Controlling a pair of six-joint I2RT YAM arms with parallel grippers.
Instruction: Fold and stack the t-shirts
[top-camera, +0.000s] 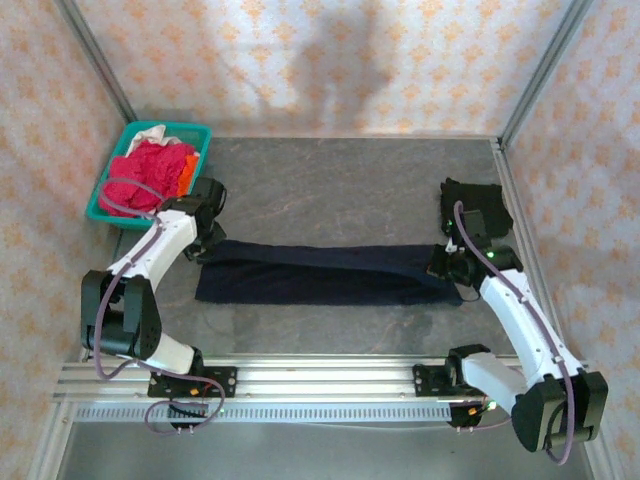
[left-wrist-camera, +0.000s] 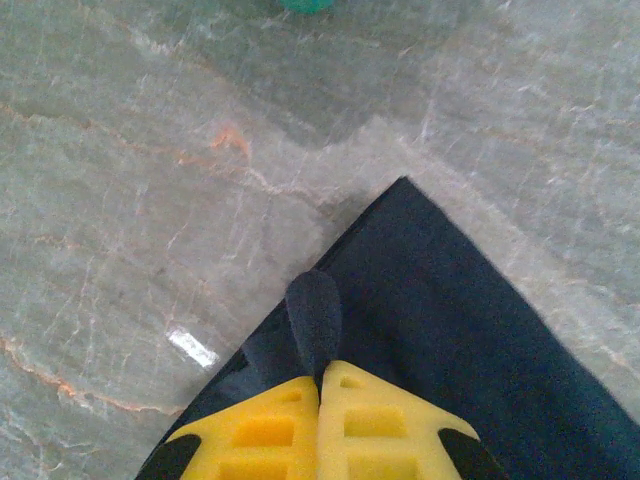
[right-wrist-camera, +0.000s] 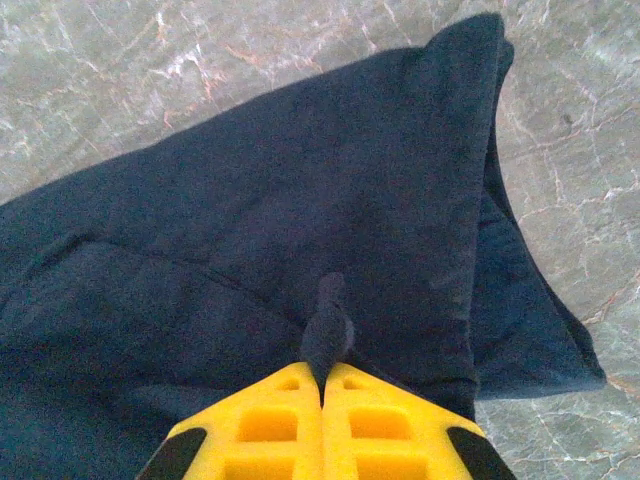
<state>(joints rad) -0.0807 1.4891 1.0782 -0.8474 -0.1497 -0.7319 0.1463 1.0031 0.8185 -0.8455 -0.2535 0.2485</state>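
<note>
Left claw (left-wrist-camera: 320, 368) is clamped shut on a pinch of the navy shirt (top-camera: 330, 272), near the corner at its left end. Right claw (right-wrist-camera: 322, 368) is also clamped, on a fold at the navy shirt's right end. The navy shirt lies flat on the worktop (top-camera: 330, 190) as a long folded strip between both claws. Black shirt (top-camera: 480, 205) is folded up just beyond its right end. Teal basket (top-camera: 178, 126) sits beyond its left end and holds red shirt (top-camera: 145, 170), orange shirt (top-camera: 187, 170), white shirt (top-camera: 150, 133).
</note>
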